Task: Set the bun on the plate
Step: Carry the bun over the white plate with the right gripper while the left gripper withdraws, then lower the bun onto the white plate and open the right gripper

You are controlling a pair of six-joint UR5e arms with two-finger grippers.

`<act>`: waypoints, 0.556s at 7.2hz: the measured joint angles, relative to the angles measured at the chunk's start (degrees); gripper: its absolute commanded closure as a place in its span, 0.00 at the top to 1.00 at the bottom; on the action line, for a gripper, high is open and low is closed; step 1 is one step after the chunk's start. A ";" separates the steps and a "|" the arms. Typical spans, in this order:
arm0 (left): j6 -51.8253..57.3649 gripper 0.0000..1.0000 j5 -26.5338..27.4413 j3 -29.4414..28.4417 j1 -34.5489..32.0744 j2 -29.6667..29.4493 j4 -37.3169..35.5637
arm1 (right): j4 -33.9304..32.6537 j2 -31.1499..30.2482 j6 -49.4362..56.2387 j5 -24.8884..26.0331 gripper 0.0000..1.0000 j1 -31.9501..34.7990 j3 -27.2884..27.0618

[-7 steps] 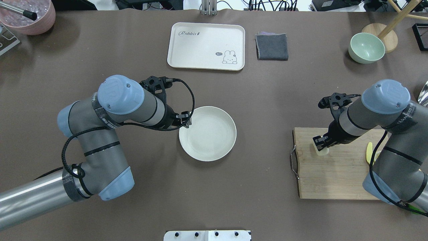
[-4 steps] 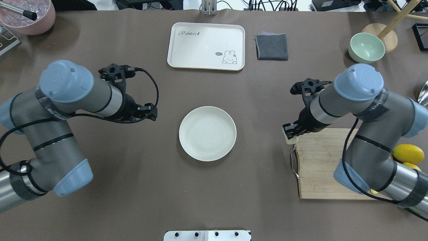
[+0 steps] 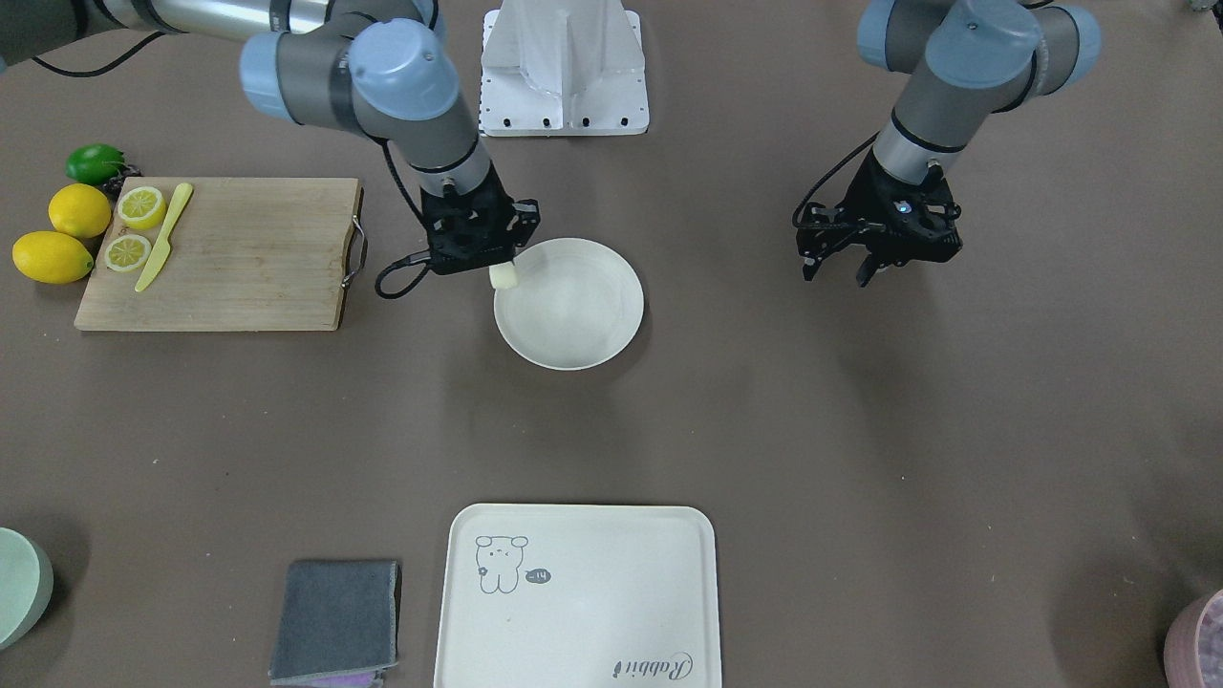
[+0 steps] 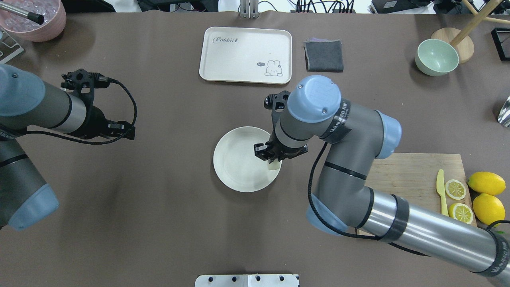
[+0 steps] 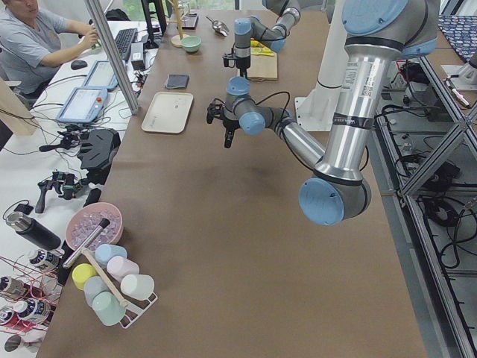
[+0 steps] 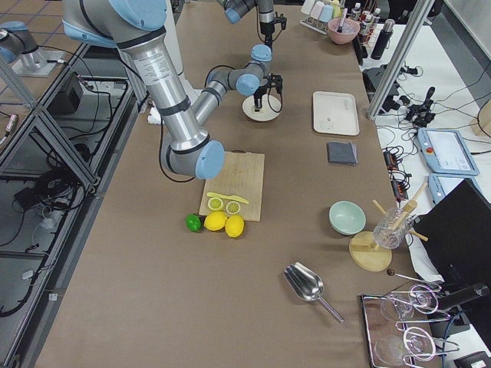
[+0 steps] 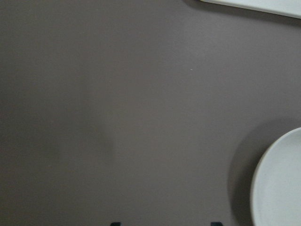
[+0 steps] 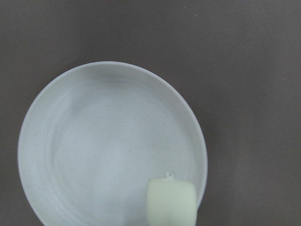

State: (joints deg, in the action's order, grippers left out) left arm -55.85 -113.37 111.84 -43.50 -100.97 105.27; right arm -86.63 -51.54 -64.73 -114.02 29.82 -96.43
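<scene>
The pale cream bun (image 4: 273, 165) sits between the fingers of my right gripper (image 4: 274, 159), which is shut on it. It hangs over the right inner edge of the round off-white plate (image 4: 237, 159). The front view shows the bun (image 3: 504, 276) at the plate's (image 3: 573, 315) left rim. In the right wrist view the bun (image 8: 171, 202) lies low in the frame over the plate (image 8: 108, 150). Whether it touches the plate I cannot tell. My left gripper (image 4: 126, 132) is open and holds nothing, well to the left of the plate (image 7: 282, 183).
A wooden cutting board (image 4: 406, 179) at the right carries a yellow knife (image 4: 440, 191) and lemon halves (image 4: 454, 189), with whole lemons (image 4: 486, 182) beside it. At the back are a cream tray (image 4: 246, 54), a grey cloth (image 4: 324, 55) and a green bowl (image 4: 436, 56).
My right arm has carried the bun leftward from the cutting board's edge to over the plate's right side. The left arm has drawn further left, away from the plate.
</scene>
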 measured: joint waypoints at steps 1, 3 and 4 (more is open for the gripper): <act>1.69 0.75 -0.24 0.29 -0.95 1.25 0.07 | 0.13 3.48 -1.19 1.17 0.24 -0.96 4.16; 2.71 0.76 -0.36 1.04 -1.74 2.54 0.11 | 2.88 7.30 -1.74 2.84 0.25 -1.91 11.20; 2.81 0.76 -0.36 1.19 -1.87 2.71 0.11 | 5.08 7.76 -1.80 3.22 0.25 -2.18 13.59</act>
State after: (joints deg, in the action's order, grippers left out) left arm -53.05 -113.73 113.03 -45.38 -98.26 105.38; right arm -81.55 -43.78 -66.53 -110.81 27.64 -82.84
